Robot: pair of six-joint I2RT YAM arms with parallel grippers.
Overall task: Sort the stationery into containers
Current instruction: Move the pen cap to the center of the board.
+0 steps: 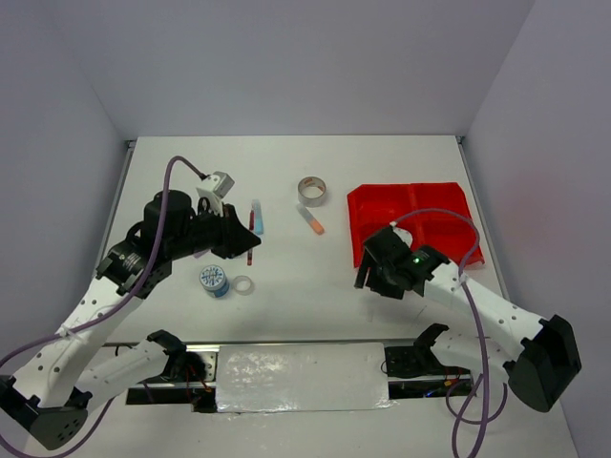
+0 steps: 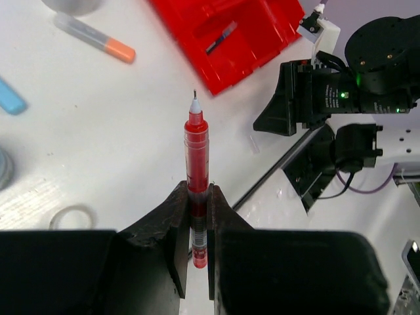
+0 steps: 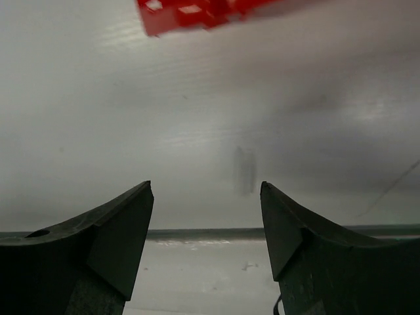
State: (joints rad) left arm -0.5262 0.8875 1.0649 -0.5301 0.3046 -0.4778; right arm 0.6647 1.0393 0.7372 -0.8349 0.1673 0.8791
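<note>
My left gripper (image 1: 248, 243) is shut on a thin red pen (image 2: 196, 147), whose tip points toward the red four-compartment bin (image 1: 449, 250). The pen shows in the top view (image 1: 250, 252) left of the table's middle. The bin also shows in the left wrist view (image 2: 262, 33), with a thin dark pen (image 2: 220, 38) lying in one compartment. My right gripper (image 1: 367, 279) is open and empty, just off the bin's near-left corner. In the right wrist view, its fingers (image 3: 125, 216) frame a small clear object on the table, with the bin's edge (image 3: 197, 13) at the top.
A grey tape roll (image 1: 311, 190), an orange-tipped marker (image 1: 310, 219) and a light-blue marker (image 1: 257, 218) lie behind the pen. A blue-white patterned tub and a clear tape ring (image 1: 243, 284) lie near the front left. The metal rail across the table is close below the right gripper.
</note>
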